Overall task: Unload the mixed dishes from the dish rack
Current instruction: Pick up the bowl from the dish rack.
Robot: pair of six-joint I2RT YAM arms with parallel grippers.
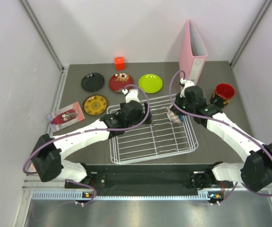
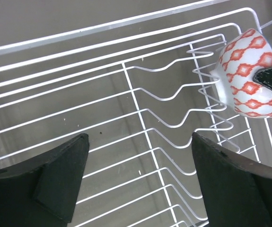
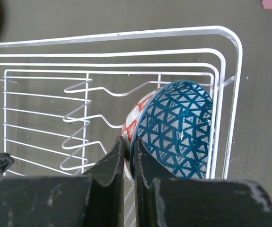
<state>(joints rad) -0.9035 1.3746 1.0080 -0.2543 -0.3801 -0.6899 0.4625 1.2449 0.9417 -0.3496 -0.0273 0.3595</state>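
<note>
The white wire dish rack [image 1: 150,142] lies mid-table. One dish stands in it at the right end: a bowl [image 3: 178,127], blue-and-white patterned inside and red-and-white outside [image 2: 249,71]. My right gripper [image 3: 128,142] is shut on the bowl's rim, one finger inside and one outside. My left gripper [image 2: 140,142] hangs open above the rack's bare dividers, with nothing between its fingers. On the table behind the rack lie a black plate [image 1: 92,82], a dark red plate [image 1: 120,82], a lime green plate [image 1: 150,83] and a gold plate [image 1: 95,104]. A red-and-dark cup [image 1: 222,95] stands at the right.
An orange-red cube [image 1: 119,63] sits at the back of the table. A pink binder [image 1: 192,52] stands upright at the back right, close behind my right arm. A flat printed packet [image 1: 67,116] lies at the left edge. White walls close in both sides.
</note>
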